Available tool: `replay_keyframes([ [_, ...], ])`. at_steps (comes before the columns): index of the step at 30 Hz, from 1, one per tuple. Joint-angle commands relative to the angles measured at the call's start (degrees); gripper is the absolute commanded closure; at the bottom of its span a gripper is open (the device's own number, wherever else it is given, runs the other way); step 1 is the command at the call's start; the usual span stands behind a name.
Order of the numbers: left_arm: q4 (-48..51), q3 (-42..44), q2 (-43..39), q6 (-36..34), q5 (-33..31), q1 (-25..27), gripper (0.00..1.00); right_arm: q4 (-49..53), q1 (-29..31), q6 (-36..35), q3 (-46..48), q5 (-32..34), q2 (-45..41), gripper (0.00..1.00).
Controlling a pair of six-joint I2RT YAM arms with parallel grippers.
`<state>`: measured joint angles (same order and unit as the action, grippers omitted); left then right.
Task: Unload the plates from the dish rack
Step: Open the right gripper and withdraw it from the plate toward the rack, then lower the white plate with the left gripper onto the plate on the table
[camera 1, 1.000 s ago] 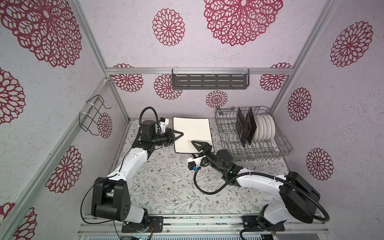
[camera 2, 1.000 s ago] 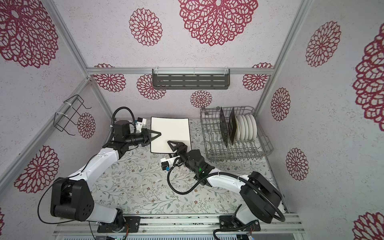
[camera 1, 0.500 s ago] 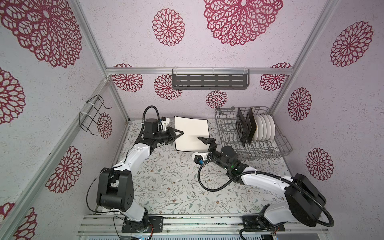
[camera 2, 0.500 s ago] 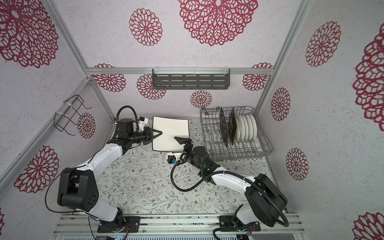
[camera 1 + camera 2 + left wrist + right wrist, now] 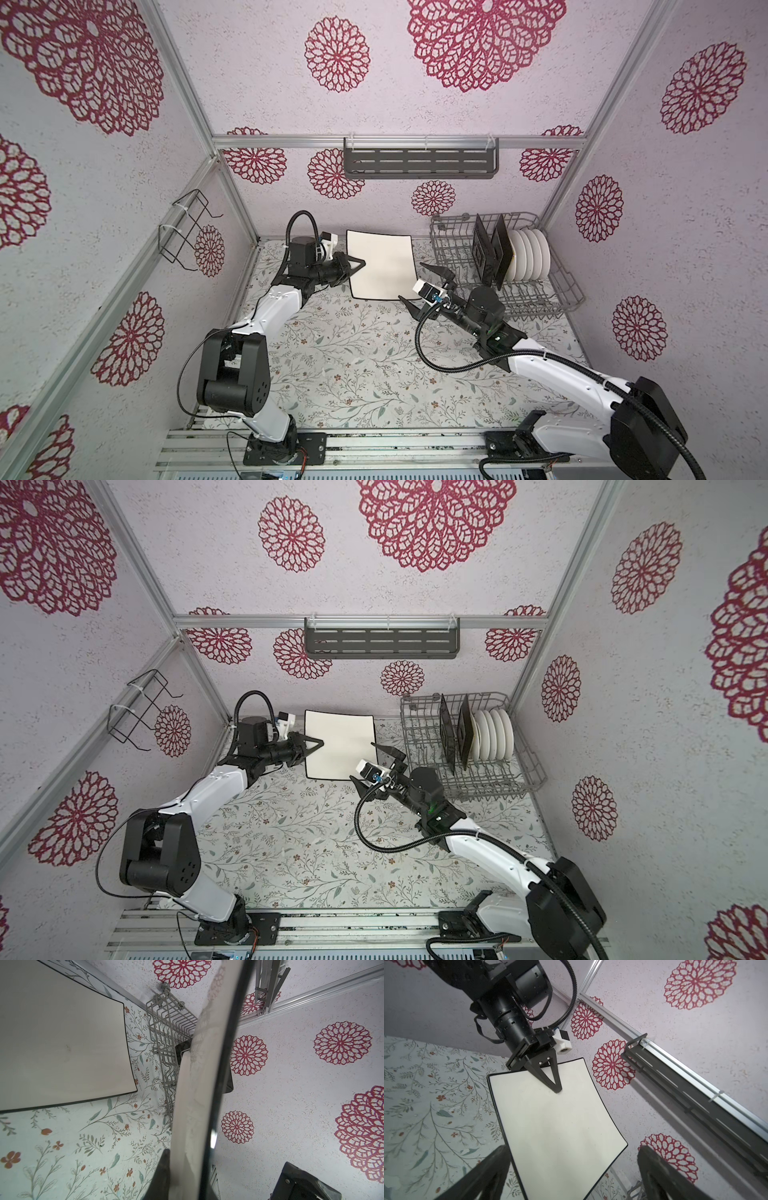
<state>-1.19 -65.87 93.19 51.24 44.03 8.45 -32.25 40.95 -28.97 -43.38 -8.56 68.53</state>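
1. Your left gripper (image 5: 354, 267) is clamped on the left edge of a cream plate (image 5: 380, 266). It holds the plate face up and roughly level over the back of the table (image 5: 353, 357), just left of the dish rack (image 5: 552, 291).
2. The left wrist view shows a second cream plate (image 5: 62, 1043) lying flat on the table below the held one. In both top views the held plate covers it, so you cannot judge from there how well the two line up.
3. Your right gripper (image 5: 411, 280) stands wide open at the held plate's right edge and grips nothing. In the right wrist view the plate's near corner sits between its fingers (image 5: 488, 1169) with no clear touch.
4. The step in hand looks like stacking: the held plate goes down onto the one lying on the table.
5. For the next move, draw the right gripper back first so that its fingers are out of the way. Then lower the left gripper slowly, keep the plate level, and square its edges over the lower plate. Open only once it rests there.
6. Two black plates (image 5: 482, 255) and a row of white plates (image 5: 530, 259) stand upright in the rack, so most of the unloading is not yet done. After the stack is set, send the right gripper to the nearest black plate.
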Motion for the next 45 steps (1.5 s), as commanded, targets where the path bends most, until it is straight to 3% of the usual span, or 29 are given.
replay_keyframes([
  [1,-9.67,-3.46,-0.12,1.32,2.38,-0.36,1.00,4.56,-1.40,11.07,-2.04,4.08,-3.28,0.01],
  [6,-10.99,-5.15,1.77,1.74,2.24,-0.70,1.00,6.86,-5.00,19.40,0.15,5.02,-7.40,0.01],
  [18,-10.54,-11.35,8.55,1.13,3.04,-2.89,1.00,15.70,-10.05,25.85,4.80,8.82,-17.26,0.02],
  [24,-3.78,-16.34,12.20,-2.89,4.14,-3.52,1.00,21.55,-12.34,29.44,5.23,11.44,-21.66,0.03],
  [34,3.63,-23.87,18.73,-7.71,4.52,-3.87,1.00,30.71,-15.14,31.10,4.72,13.02,-26.43,0.04],
  [45,6.05,-30.79,26.25,-7.48,4.41,-4.23,1.00,31.46,-16.93,31.26,6.60,13.97,-28.93,0.04],
])
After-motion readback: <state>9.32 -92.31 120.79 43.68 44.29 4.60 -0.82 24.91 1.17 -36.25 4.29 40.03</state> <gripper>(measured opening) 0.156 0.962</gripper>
